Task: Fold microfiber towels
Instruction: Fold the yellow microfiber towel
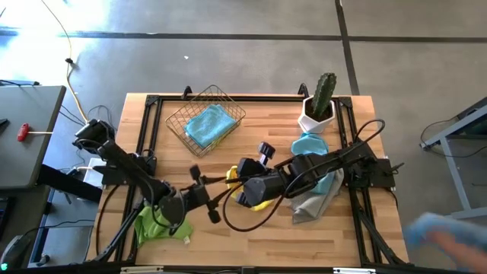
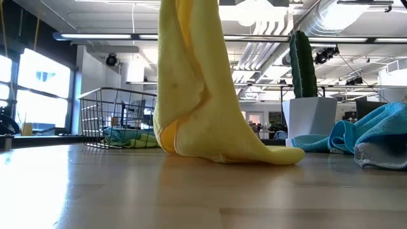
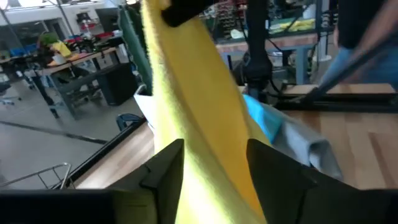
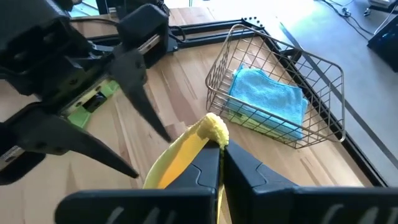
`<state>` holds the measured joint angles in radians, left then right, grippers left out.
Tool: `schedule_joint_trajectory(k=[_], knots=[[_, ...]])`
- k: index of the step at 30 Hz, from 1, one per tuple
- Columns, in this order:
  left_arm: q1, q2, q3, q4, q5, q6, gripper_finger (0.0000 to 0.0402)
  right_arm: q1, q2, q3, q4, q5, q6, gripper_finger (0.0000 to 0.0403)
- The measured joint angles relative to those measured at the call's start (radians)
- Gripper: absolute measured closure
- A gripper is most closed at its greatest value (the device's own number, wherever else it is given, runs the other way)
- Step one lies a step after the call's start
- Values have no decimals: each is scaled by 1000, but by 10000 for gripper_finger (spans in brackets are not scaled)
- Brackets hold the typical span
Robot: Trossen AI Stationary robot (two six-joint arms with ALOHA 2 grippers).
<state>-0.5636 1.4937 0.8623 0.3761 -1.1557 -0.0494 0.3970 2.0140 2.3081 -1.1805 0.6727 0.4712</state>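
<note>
A yellow towel (image 2: 197, 95) hangs from my right gripper (image 4: 221, 152) over the middle of the table. My right gripper (image 1: 233, 176) is shut on it. My left gripper (image 3: 214, 168) is open, with one finger on either side of the hanging yellow towel (image 3: 199, 124). I cannot tell whether it touches the towel. In the high view my left gripper (image 1: 205, 194) is just left of the right one. A lime green towel (image 1: 156, 224) lies under the left arm. A light blue towel (image 1: 209, 125) lies in the wire basket (image 1: 183, 122). My right gripper pinches a bunched upper end of the yellow towel (image 4: 211, 129) between its two shut fingers, coming from the table's right side. The towel hangs slack below the fingers. Its lower end (image 2: 254, 152) rests on the table.
A potted cactus (image 1: 319, 103) stands at the far right. Below it lie a light blue towel (image 1: 308, 144) and a grey towel (image 1: 316, 202). Bare wood (image 1: 251, 236) lies along the near edge. Part of a person (image 1: 445, 232) shows beyond the table's right side.
</note>
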Motion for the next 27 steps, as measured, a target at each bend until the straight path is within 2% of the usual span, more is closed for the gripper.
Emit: schedule_joint_trajectory(k=[3,8,10,14,18,21,27], knots=[[14,0,0,24,17,-40,215,-9,0,0,0,0,-7,403],[2,0,0,8,234,-142,196,-41,0,0,-5,13,-34,403],[-9,16,1,2,269,-175,193,-56,0,0,-5,13,-36,403],[-7,74,0,-21,192,-259,192,-78,0,0,-3,12,-53,403],[33,157,-1,-23,124,-331,192,-86,0,0,3,7,-54,402],[69,199,-1,-20,36,-375,192,-85,0,0,2,-5,-65,402],[94,224,0,-20,-75,-393,192,-69,0,0,2,-29,-63,402]])
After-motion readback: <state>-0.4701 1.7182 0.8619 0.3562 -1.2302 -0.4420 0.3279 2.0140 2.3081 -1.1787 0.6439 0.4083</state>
